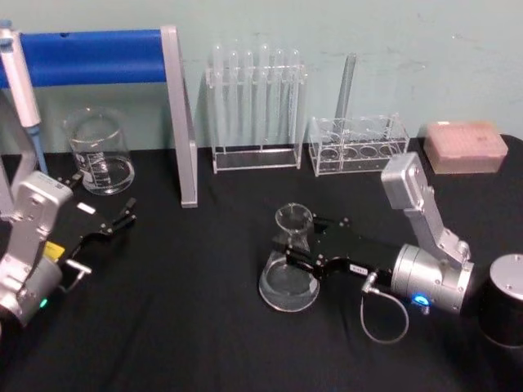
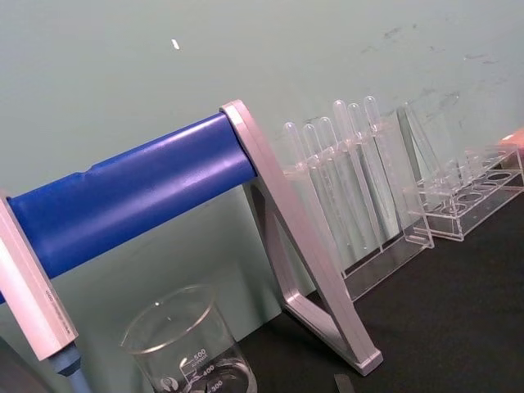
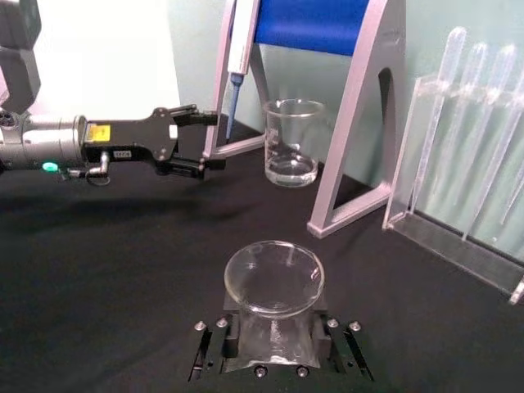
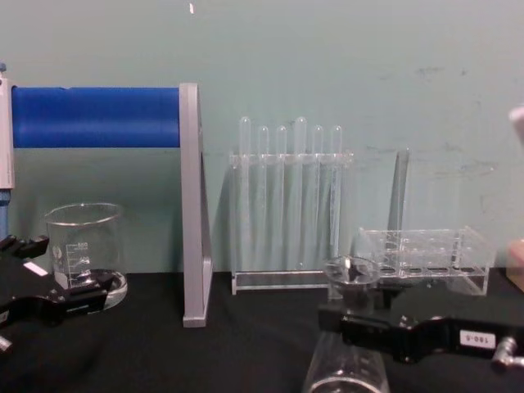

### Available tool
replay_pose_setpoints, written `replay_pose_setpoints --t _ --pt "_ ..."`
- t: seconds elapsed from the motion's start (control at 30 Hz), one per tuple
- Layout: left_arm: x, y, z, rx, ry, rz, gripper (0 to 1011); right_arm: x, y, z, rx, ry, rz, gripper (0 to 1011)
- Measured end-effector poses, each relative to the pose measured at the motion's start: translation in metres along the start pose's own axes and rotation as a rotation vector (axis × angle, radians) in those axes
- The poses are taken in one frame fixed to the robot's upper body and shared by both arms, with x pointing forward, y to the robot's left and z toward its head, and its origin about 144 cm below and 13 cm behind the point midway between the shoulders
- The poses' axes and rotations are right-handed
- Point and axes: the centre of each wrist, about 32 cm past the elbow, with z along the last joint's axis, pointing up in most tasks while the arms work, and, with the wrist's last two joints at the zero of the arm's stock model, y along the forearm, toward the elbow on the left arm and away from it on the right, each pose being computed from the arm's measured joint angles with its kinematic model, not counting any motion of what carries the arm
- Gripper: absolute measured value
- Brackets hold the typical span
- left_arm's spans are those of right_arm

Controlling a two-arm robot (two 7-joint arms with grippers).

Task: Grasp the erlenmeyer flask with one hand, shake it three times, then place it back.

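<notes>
Here, right end effector clamped on erlenmeyer flask neck, upright on table

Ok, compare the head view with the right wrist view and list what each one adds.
Head view alone: the pink box at the back right, the small tube holder, and the right claw seen from outside, closed around the erlenmeyer flask at its neck.

Right wrist view alone: the flask's round mouth seen from above.

Both: the flask, the open left claw, the beaker, the blue-barred stand and the test tube rack.
</notes>
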Motion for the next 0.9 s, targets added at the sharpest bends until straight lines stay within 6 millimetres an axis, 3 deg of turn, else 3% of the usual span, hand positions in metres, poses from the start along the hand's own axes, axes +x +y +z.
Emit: replay_pose_setpoints --t 0.4,0.57,0.63,0.9 --pt "0.0 0.0 0.0 0.0 0.0 0.0 1001 0.0 -0.0001 -0.0007 -0.005 0.0 -0.001 848" --pt "0.0 0.0 0.0 0.0 0.0 0.0 1001 0.0001 -0.0001 -0.0005 -0.004 0.0 -0.001 964" --pt "0.0 0.0 0.0 0.0 0.0 0.0 1001 0.0001 -0.0002 -0.0005 -0.003 0.0 -0.001 1003" --pt "0.0 0.0 0.0 0.0 0.0 0.0 1001 0.0 -0.0001 -0.0002 -0.002 -0.001 0.0 1000"
